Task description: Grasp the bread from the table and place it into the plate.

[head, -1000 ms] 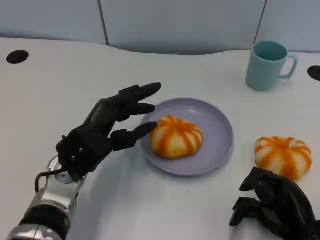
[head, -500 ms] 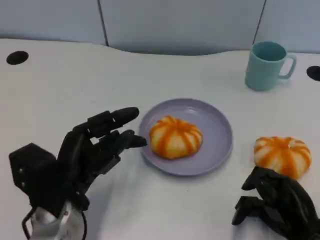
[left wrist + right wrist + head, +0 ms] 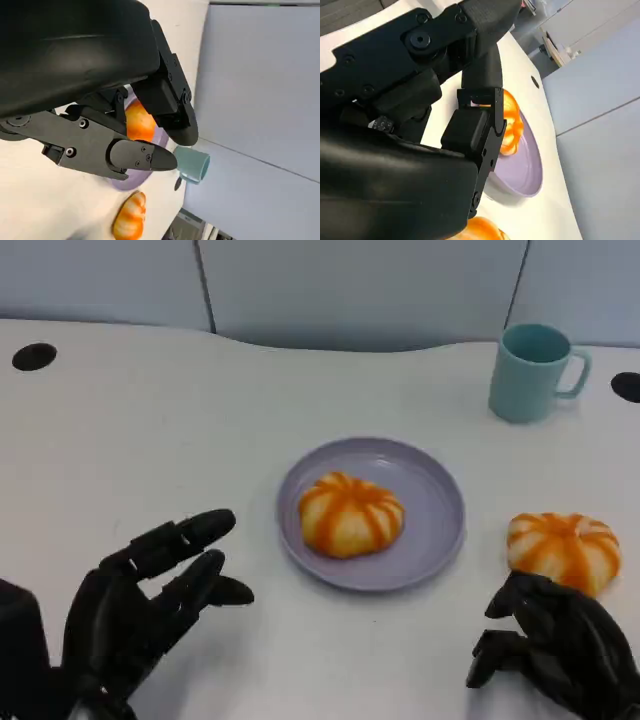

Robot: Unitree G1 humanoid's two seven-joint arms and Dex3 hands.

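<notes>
An orange-striped bread [image 3: 351, 514] lies in the lilac plate [image 3: 440, 490] at the table's middle; the left wrist view shows this bread [image 3: 140, 122] past my fingers [image 3: 135, 155]. My left hand [image 3: 140, 610] hovers at the near left, well away from the plate, fingers spread and holding nothing. A second striped bread [image 3: 563, 550] sits on the table to the right of the plate. Just in front of it rests my right hand [image 3: 555, 650], fingers loosely bent with nothing in them. The right wrist view shows the plate [image 3: 525, 172] and its bread [image 3: 512, 125] beyond that hand [image 3: 470, 115].
A teal mug [image 3: 532, 371] stands at the back right, also in the left wrist view [image 3: 192, 165]. Dark round holes mark the tabletop at the far left [image 3: 34, 356] and far right [image 3: 627, 386]. A grey wall panel runs behind the table.
My left hand has drawn back from the plate's left rim toward the near left corner, fingers still apart. The bread stays in the plate. The right hand has not moved.
</notes>
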